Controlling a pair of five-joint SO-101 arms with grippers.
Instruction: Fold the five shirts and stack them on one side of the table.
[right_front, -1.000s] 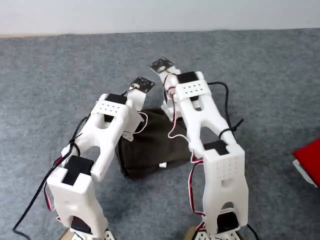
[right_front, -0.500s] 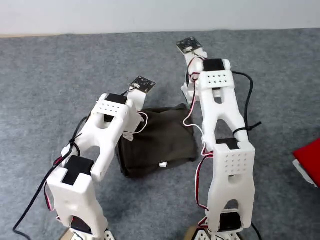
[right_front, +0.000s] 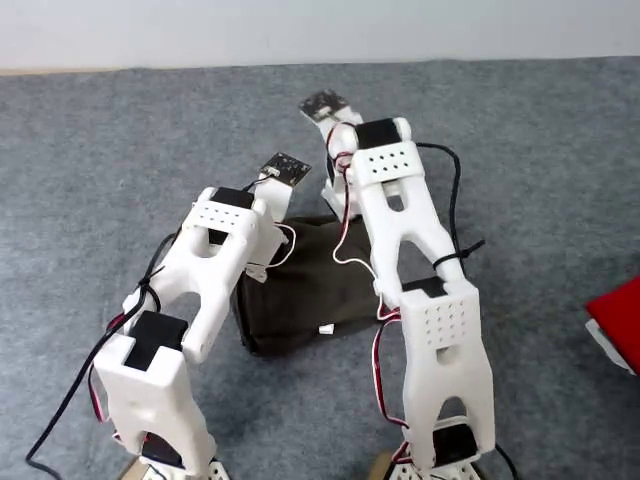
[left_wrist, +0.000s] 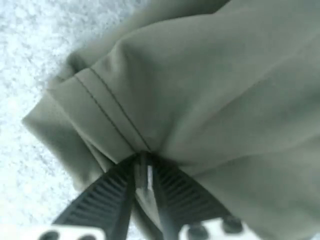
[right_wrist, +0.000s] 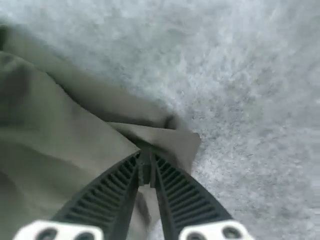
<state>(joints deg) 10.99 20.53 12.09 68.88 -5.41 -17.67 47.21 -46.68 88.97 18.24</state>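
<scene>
A grey, carpet-like worktop is seen across the high view. It is bounded along the top of the frame by a pale wall. A thin tan strip is seen at the upper left where the two meet. A dark olive shirt, folded into a rough rectangle, is laid at the centre of the frame, between the left arm and the right arm. The left claw is pressed together on a stitched hem of the shirt, and a fold of cloth is pinched between its ribbed fingers. The right claw is closed but empty over a corner of the shirt, with bare grey worktop just beside it. A red thing is cut off by the right edge of the frame, well apart from the shirt.
</scene>
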